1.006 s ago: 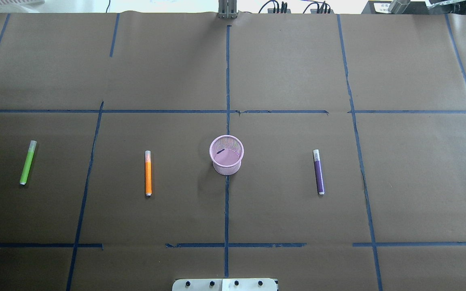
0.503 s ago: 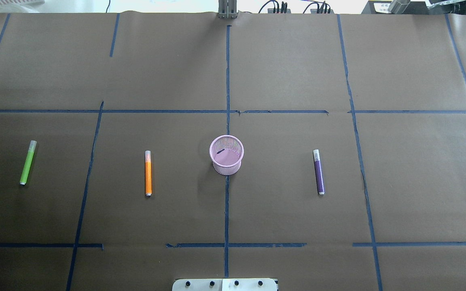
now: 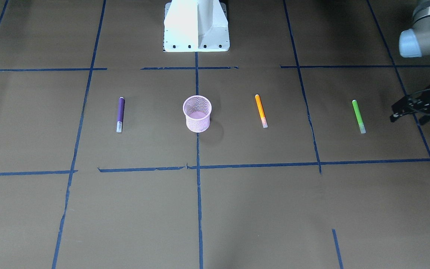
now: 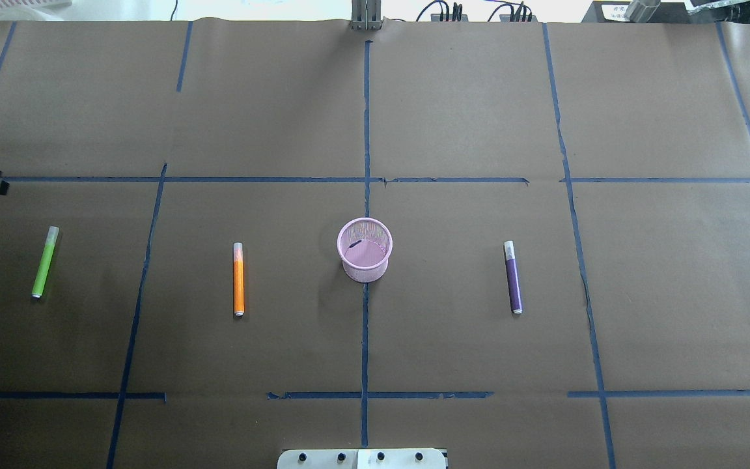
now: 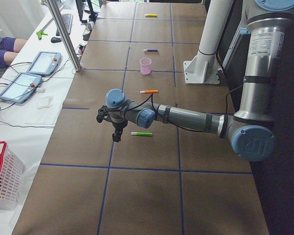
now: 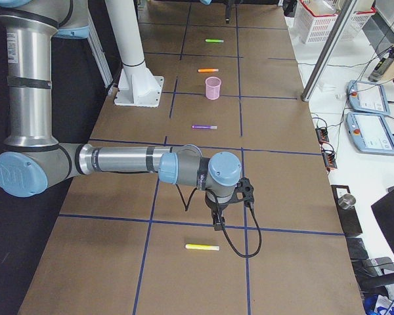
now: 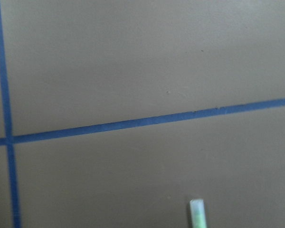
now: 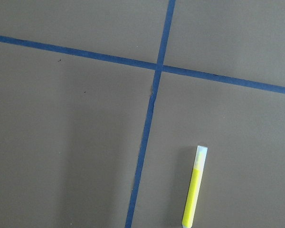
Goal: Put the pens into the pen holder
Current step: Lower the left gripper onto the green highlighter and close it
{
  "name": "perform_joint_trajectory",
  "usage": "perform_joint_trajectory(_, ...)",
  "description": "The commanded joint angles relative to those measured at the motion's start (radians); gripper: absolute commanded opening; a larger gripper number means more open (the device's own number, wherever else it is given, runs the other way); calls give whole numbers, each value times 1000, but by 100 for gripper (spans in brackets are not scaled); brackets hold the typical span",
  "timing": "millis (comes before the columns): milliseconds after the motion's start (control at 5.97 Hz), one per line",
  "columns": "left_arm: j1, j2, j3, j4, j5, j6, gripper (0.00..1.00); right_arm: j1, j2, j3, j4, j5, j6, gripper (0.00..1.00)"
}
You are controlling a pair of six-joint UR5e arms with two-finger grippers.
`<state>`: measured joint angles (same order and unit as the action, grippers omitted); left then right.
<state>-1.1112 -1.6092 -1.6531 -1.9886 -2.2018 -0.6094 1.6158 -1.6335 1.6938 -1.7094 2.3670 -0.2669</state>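
Table cover [image 4: 466, 104]: brown paper, matt, faint creases at the seams.
Grid lines [image 4: 366, 130]: blue tape, matt, ends torn ragged in places.
Pen holder [image 4: 364, 267]: pink wire mesh, fine weave, looks like painted metal.
Green pen [image 4: 44, 262], orange pen [image 4: 239, 280], purple pen [image 4: 513, 277]: smooth plastic barrels with a slight sheen; cap ends pale and translucent.
Robot base [image 3: 196, 26]: white, smooth, looks like painted metal, with dark bolt heads.
Left arm [image 5: 186, 117]: grey metal tube, satin finish.
Joint caps [image 5: 115, 97]: blue plastic, glossy.
Left gripper [image 3: 392, 114]: black, matt.

Robot lab, taped table [image 4: 479, 98], teach pendants [image 5: 44, 62]
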Motion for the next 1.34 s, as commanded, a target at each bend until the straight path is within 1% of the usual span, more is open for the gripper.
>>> perform_joint_trajectory(0, 137, 0, 47, -126, 89, -183, 100, -2, 0, -3, 1, 0, 0, 100)
perform_joint_trajectory(335, 166, 0, 59, -128, 89, -188, 99, -2, -2, -5, 1, 0, 0, 100)
perform_joint_trajectory(503, 168, 0, 70, -128, 89, -185, 92, -2, -2, -5, 1, 0, 0, 100)
perform_joint_trajectory(838, 191, 0, 79, -128, 89, -184, 85, -2, -3, -6, 1, 0, 0, 100)
perform_joint_trajectory(1006, 192, 0, 82, -128, 89, -185, 72, -2, -3, -8, 1, 0, -2, 100)
perform_joint_trajectory(1173, 194, 0, 87, -128, 89, -184, 66, -2, -3, -8, 1, 0, -2, 100)
